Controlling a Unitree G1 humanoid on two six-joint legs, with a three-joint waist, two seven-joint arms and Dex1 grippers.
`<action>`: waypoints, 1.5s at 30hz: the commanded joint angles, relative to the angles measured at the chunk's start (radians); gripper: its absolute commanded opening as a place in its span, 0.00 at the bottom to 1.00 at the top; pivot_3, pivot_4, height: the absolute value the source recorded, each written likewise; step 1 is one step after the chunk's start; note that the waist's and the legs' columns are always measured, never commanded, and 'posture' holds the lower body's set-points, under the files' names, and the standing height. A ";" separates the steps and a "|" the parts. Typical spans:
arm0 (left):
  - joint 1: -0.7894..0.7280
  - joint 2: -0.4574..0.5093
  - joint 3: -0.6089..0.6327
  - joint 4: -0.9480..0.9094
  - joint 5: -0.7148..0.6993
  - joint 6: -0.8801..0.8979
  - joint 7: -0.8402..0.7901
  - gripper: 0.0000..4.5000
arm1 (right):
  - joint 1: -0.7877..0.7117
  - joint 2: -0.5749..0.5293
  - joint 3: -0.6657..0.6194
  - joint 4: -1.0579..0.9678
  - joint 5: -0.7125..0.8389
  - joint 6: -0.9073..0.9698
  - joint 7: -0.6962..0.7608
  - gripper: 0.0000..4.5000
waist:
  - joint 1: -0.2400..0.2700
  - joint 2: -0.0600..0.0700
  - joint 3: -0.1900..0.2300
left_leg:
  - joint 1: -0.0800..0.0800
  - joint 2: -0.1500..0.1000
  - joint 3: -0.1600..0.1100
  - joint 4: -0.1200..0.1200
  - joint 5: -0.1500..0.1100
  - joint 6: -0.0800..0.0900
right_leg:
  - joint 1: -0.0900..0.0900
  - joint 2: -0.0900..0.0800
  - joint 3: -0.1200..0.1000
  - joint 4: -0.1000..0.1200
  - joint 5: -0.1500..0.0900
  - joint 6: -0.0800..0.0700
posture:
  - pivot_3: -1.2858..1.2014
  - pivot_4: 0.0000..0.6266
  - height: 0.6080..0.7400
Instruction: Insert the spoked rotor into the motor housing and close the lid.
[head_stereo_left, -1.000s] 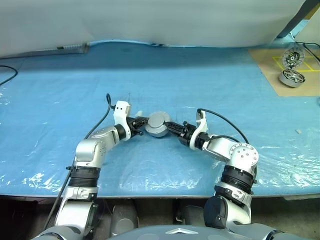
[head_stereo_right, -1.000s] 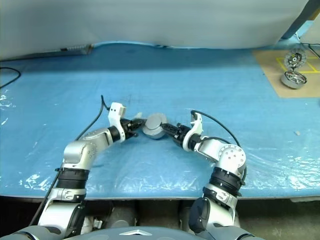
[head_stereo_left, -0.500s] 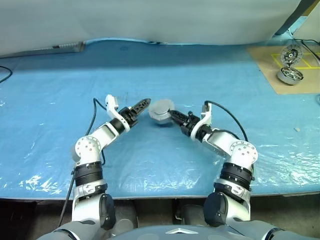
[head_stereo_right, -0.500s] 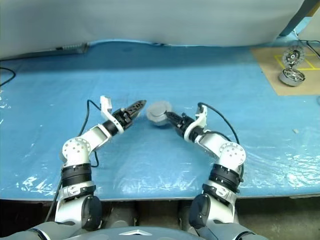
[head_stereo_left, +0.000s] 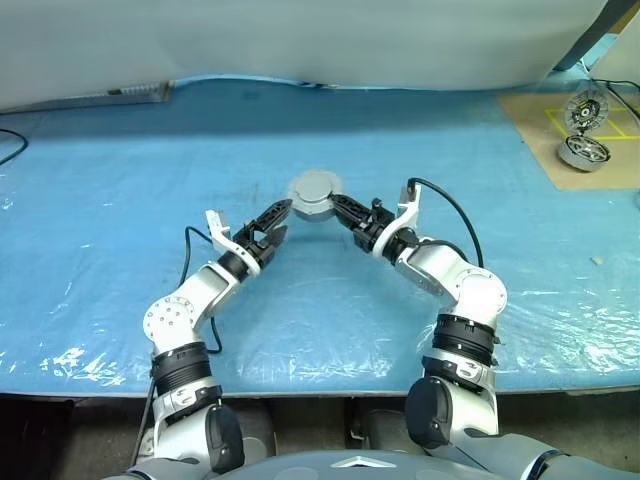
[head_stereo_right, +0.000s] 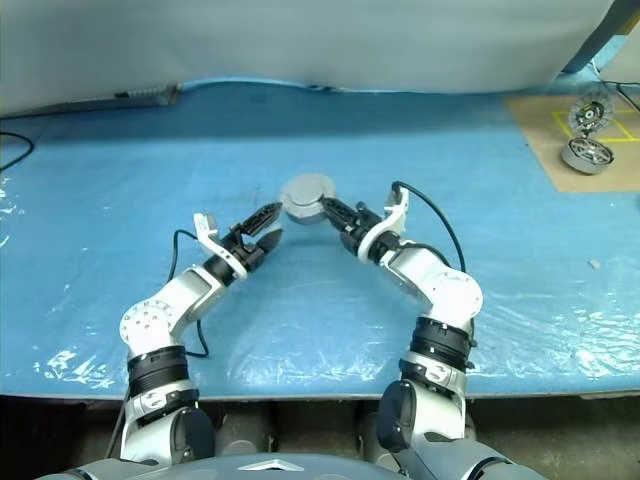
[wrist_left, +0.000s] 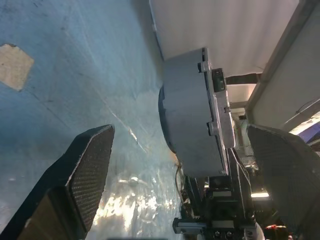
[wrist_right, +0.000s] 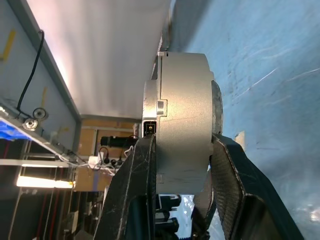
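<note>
blue plastic-covered table (head_stereo_left: 120, 180), white backdrop along the far edge.

right gripper (head_stereo_left: 338, 207) is clamped on the motor housing (head_stereo_left: 314, 195), its two black fingers (wrist_right: 137, 190) pressing the flat faces of the round silver-grey body from either side. the housing is held up off the table, above its middle, with the smooth grey lid (head_stereo_left: 315, 186) already seated on top, raised hub facing up and toward the camera. in the right wrist view the housing (wrist_right: 182, 130) sits edge-on between the pads, rim squarely across the gap.

left gripper (head_stereo_left: 273, 222) is spread wide, holding nothing. its fingers (wrist_left: 87, 165) stand well apart on either side of the housing's line of sight; the left wrist view shows the housing (wrist_left: 192, 120) ahead of it, side-on, with the right gripper below it. from the head view the left gripper's tips sit just beside the housing, one of them reaching its edge.

spoked rotor is not separately visible; lid covers the cup's open face.

far right corner of the table: a brown board (head_stereo_left: 540, 140) with yellow tape marks, carrying a second silver motor drum (head_stereo_left: 584, 150) and an upright spoked disc (head_stereo_left: 585, 111) just behind it. well apart from both arms.

a black cable (head_stereo_left: 12, 148) loops at the far left edge.
</note>
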 joint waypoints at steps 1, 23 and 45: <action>0.001 -0.006 -0.002 -0.032 -0.085 -0.028 0.001 1.00 | -0.006 0.070 0.062 -0.066 0.112 -0.014 -0.013 0.25 | 0.000 0.000 0.000 | 0.000 0.000 0.000 0.000 0.000 0.000 | 0.000 0.000 0.000 0.000 0.000 0.000 | 0.52 0.24 1.00; 0.030 0.015 -0.045 0.020 -0.348 -0.097 0.123 0.53 | 0.072 -0.121 0.315 -0.175 0.080 -0.146 0.014 0.25 | 0.003 -0.001 0.000 | -0.004 0.000 -0.003 0.005 0.000 0.000 | 0.000 0.000 -0.001 0.001 0.002 0.003 | 0.52 0.24 1.00; -0.331 0.233 -0.159 0.552 0.136 -0.279 -0.094 0.53 | 0.345 -0.453 0.785 -0.225 -1.034 -0.897 0.473 1.00 | 0.012 -0.008 0.002 | -0.008 -0.003 -0.008 0.018 0.000 0.000 | 0.001 -0.002 -0.003 0.003 0.007 0.009 | 0.52 0.24 1.00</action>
